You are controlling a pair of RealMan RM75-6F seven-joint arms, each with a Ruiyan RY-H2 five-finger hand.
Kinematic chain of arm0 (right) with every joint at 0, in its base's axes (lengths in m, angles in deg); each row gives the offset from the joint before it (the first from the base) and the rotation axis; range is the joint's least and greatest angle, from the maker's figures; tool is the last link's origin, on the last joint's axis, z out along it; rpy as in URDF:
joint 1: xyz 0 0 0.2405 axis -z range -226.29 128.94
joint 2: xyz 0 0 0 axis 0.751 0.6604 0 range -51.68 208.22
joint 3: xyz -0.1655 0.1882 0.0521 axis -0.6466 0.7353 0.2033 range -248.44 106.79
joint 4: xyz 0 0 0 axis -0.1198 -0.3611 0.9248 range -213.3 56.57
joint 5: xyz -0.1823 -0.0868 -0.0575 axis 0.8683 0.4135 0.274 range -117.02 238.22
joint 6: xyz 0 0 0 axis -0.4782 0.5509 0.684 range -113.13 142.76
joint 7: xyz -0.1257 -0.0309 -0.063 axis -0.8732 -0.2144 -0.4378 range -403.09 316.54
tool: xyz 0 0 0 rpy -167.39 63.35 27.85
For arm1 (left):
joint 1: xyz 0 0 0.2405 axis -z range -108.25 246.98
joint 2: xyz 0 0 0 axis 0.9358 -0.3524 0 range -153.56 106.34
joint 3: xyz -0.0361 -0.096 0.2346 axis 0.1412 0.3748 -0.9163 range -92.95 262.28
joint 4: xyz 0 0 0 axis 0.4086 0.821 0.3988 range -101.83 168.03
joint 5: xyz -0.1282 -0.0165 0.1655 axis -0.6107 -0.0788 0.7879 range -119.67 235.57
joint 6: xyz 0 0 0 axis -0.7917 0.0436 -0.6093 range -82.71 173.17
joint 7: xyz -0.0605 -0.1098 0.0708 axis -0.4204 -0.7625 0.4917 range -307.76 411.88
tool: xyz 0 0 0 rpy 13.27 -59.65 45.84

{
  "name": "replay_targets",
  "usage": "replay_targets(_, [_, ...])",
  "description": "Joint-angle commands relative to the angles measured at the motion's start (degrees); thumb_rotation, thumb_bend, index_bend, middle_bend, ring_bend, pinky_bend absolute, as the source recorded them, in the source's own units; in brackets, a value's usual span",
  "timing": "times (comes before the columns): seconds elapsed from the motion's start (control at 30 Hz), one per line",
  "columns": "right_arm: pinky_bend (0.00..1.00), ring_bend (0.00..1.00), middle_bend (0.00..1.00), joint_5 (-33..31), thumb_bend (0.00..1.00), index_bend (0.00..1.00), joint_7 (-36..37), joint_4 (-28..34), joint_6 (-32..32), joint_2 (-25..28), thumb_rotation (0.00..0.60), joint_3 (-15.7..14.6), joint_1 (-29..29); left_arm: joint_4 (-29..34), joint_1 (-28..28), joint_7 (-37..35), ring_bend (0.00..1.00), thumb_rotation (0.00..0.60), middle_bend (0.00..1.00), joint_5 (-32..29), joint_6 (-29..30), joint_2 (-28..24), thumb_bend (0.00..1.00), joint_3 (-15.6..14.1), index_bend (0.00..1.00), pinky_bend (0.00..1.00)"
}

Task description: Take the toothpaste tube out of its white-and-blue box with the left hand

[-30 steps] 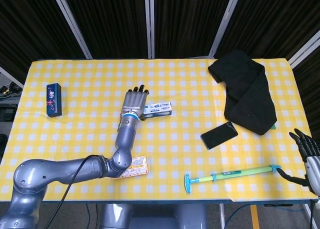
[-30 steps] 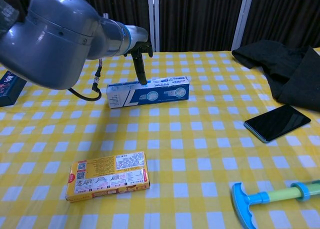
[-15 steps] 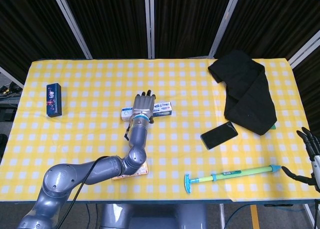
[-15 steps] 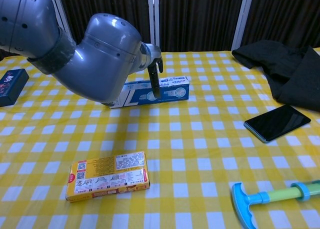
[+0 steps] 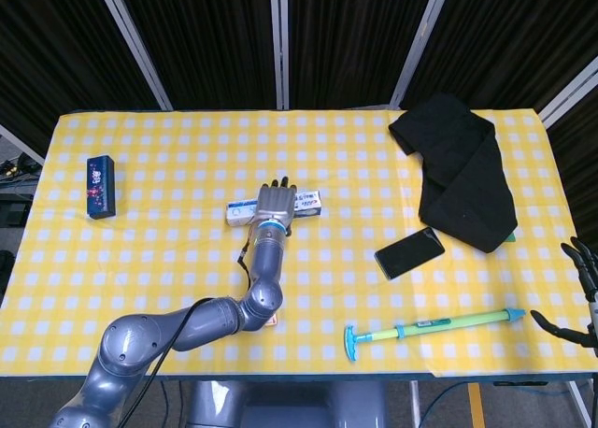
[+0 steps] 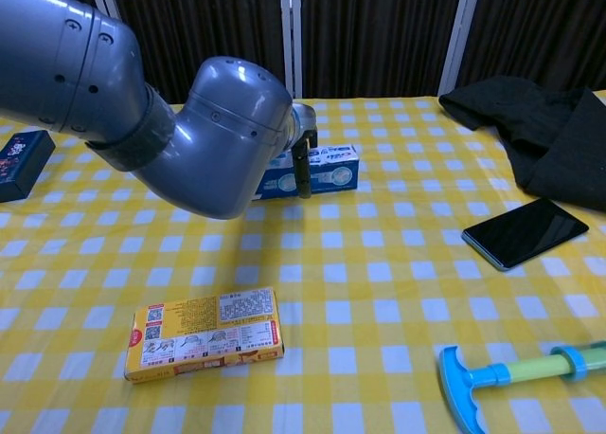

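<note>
The white-and-blue toothpaste box (image 5: pixel 308 201) lies flat near the middle of the yellow checked table, long side left to right. My left hand (image 5: pixel 277 202) is over its middle, palm down, fingers straight and pointing away from me. The box's two ends stick out on either side. In the chest view one dark finger (image 6: pixel 304 169) hangs down in front of the box (image 6: pixel 333 163), and my forearm (image 6: pixel 213 135) hides the box's left half. No tube shows. My right hand (image 5: pixel 587 277) hovers at the table's far right edge, fingers spread and holding nothing.
A yellow packet (image 6: pixel 204 334) lies near the front, below my left arm. A black phone (image 5: pixel 409 252) and a black cloth (image 5: pixel 458 162) are at the right. A green-and-blue stick tool (image 5: pixel 430 325) lies along the front right. A dark blue box (image 5: pixel 99 186) sits far left.
My left hand has slid right along the box, from its left end to its middle, and the arm has swung in behind it. My right hand has shifted slightly toward the frame's right edge.
</note>
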Motion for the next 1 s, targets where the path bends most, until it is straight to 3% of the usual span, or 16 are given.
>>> replay_targets(0.03, [0.00, 0.00, 0.00, 0.04, 0.07, 0.07, 0.04, 0.01, -0.14, 0.02, 0.600, 0.04, 0.06, -0.23, -0.02, 0.02, 0.11, 0.600, 0.06, 0.39, -0.04, 0.29, 0.24, -0.03, 0.21, 0.18])
replay_targets(0.13, [0.00, 0.00, 0.00, 0.06, 0.07, 0.07, 0.09, 0.02, -0.26, 0.05, 0.600, 0.08, 0.12, -0.68, -0.15, -0.02, 0.14, 0.600, 0.09, 0.94, -0.19, 0.90, 0.26, -0.24, 0.23, 0.21])
replay_targets(0.4, [0.00, 0.00, 0.00, 0.18, 0.07, 0.07, 0.27, 0.09, -0.74, 0.16, 0.600, 0.19, 0.32, -3.24, -0.06, -3.54, 0.30, 0.600, 0.27, 6.13, 0.31, 3.53, 0.51, -0.90, 0.41, 0.33])
replay_targets(0.7, [0.00, 0.00, 0.00, 0.25, 0.07, 0.07, 0.59, 0.22, -1.18, 0.41, 0.600, 0.29, 0.55, -3.20, -0.65, -6.70, 0.31, 0.600, 0.28, 10.64, 1.47, 4.14, 0.52, -0.40, 0.43, 0.35])
replay_targets(1.0, [0.00, 0.00, 0.00, 0.80, 0.07, 0.07, -0.07, 0.77, -1.82, 0.54, 0.600, 0.23, 0.80, 10.89, -5.26, -14.50, 0.31, 0.600, 0.28, 16.84, 6.32, -2.88, 0.52, 2.17, 0.43, 0.35])
